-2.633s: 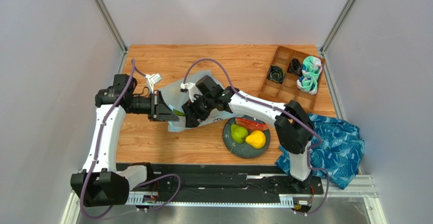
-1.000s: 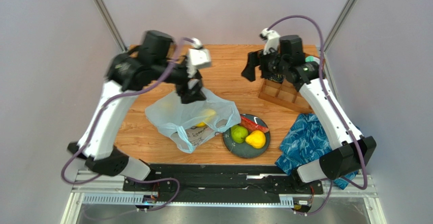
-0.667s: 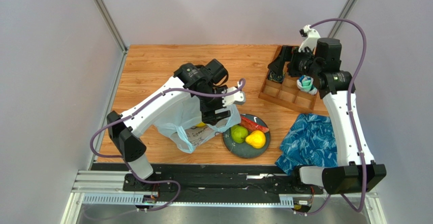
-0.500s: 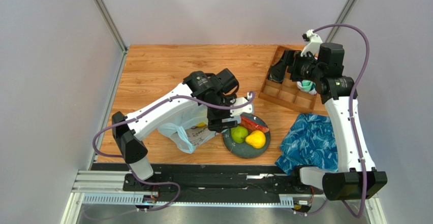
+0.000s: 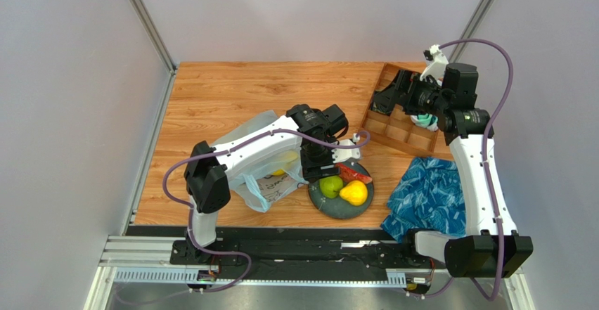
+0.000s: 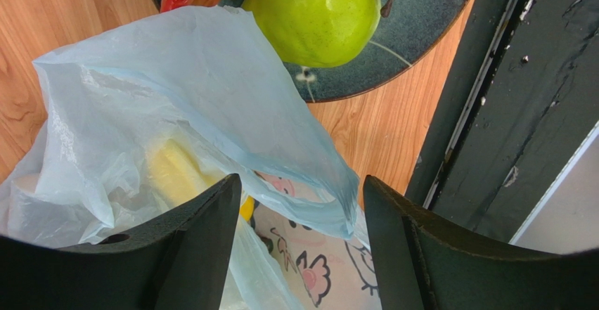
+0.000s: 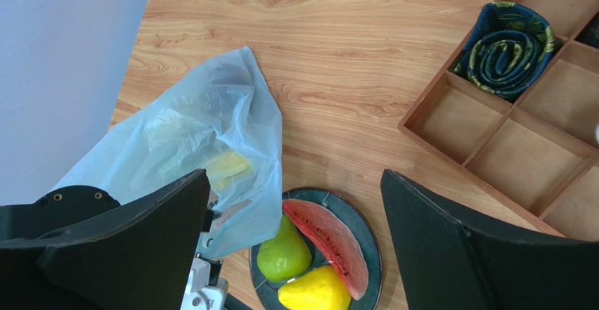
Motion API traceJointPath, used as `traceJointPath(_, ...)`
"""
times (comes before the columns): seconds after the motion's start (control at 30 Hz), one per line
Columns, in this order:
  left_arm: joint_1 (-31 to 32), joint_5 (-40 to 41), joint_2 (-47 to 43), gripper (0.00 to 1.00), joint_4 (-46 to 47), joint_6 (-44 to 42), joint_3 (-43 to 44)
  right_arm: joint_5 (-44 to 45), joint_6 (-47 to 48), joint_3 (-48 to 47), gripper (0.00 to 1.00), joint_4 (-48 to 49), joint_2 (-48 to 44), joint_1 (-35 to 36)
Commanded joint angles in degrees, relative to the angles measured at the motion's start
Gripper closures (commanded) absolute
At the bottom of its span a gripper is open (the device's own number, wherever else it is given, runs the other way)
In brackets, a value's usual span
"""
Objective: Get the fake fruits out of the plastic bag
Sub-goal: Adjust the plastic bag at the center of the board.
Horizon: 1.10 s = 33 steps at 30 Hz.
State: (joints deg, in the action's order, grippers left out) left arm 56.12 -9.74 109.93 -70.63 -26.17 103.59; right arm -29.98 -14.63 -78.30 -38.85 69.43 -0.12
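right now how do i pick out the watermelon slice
On the wooden table, find the dark plate beside the plastic bag. The watermelon slice lies on it: the only red, flat wedge, next to a round green pear and a yellow fruit.

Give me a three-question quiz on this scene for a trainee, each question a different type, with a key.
1. True or false: three fruits lie on the plate.
2. What shows through the bag? A) a yellow fruit B) a red apple C) a sock
3. Which gripper hangs over the bag's edge beside the plate?

Key:
1. True: pear, watermelon slice, yellow pear.
2. A.
3. The left gripper, fingers apart.
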Motion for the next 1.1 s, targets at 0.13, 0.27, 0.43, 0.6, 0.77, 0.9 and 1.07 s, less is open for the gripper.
traceJointPath(0.13, -0.57, -0.91, 1.26, 0.94, -3.02, 1.74, 7.41, -1.66, -2.42, 0.78, 0.04, 4.31, -0.79, -2.43)
traceJointPath(0.27, -5.48, 1.21, 0.9, 1.0, -6.51, 2.53, 19.83, -2.89, -4.26, -0.01, 0.09, 5.97, 1.41, -2.43)
traceJointPath(0.43, -16.63, 7.25, 6.77, 1.0, -16.01, 0.27, 47.97, -7.02, -7.25, -2.9, 0.17, 8.26, 5.71, -0.24)
traceJointPath(0.6, -19.46, 18.42, -2.42, 1.0, -9.37, -10.11, 44.62, -6.76, -2.95, -8.79, 0.17, 7.56, 8.79, 9.67)
traceJointPath(0.77, -19.82, 27.22, -8.68, 1.0, -8.29, -12.41, 45.79, -7.37, 2.41, -11.78, 0.17, 8.44, 9.76, 19.18)
traceJointPath(0.9, -19.73, 32.58, -9.64, 1.0, -8.91, -13.2, 47.59, -8.96, 4.09, -14.5, 0.18, 10.28, 12.21, 26.9)
traceJointPath(1.07, -19.64, 33.91, -12.99, 1.0, -8.2, -10.57, 43.8, -6.5, 5.49, -22.93, 0.22, 11.6, 20.63, 34.91)
